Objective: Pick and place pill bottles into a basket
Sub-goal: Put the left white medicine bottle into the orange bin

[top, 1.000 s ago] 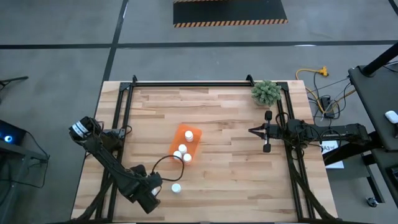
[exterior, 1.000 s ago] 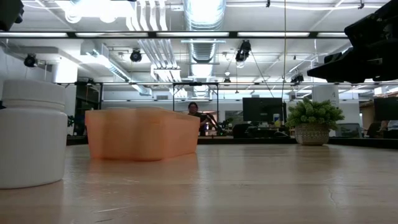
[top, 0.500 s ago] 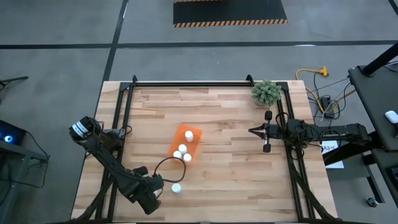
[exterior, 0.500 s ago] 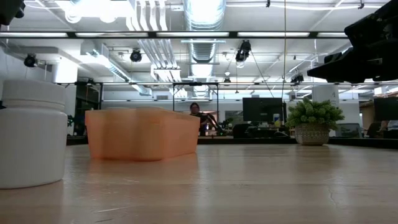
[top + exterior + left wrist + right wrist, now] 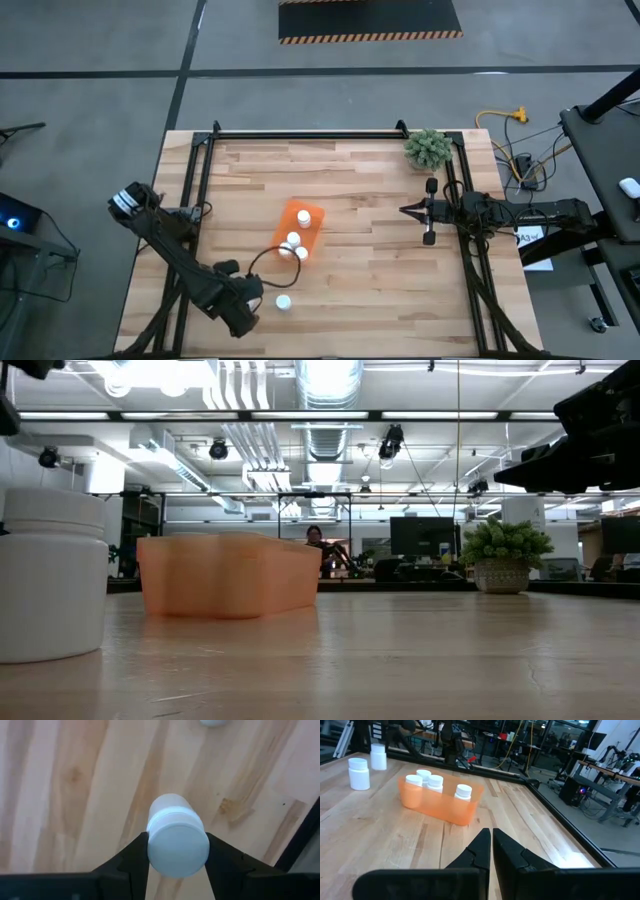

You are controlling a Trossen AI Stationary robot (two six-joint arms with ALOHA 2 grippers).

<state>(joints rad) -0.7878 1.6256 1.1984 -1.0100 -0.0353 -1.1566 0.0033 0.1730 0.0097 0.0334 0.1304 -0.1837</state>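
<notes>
At the near left corner of the pale wooden plank table point(image 5: 380, 230) we see the left gripper point(image 5: 176, 851) clamped on a small round pill bottle with a white cap point(image 5: 176, 840); its two dark fingers point(image 5: 132, 856) press against either side of the cap, and the bottle points out over the wood. Just beside that arm's tip, a second white-capped bottle point(image 5: 283, 301) stands alone on the boards, which in the low view fills the left edge close to the camera.

Toward the middle of the table lies the small rectangular bright-orange translucent plastic basket point(image 5: 309, 217), set at an angle. Four white-capped bottles point(image 5: 430, 782) stand upright inside it.

Further right, the right gripper point(image 5: 491, 845) hangs above the table near its right rail, its fingers pressed together with nothing between them, pointing toward the basket. A green fuzzy plant in a pot point(image 5: 427, 148) sits at the far right corner, well apart from the basket. In the low view a person point(image 5: 316, 540) shows in the room beyond the table.
</notes>
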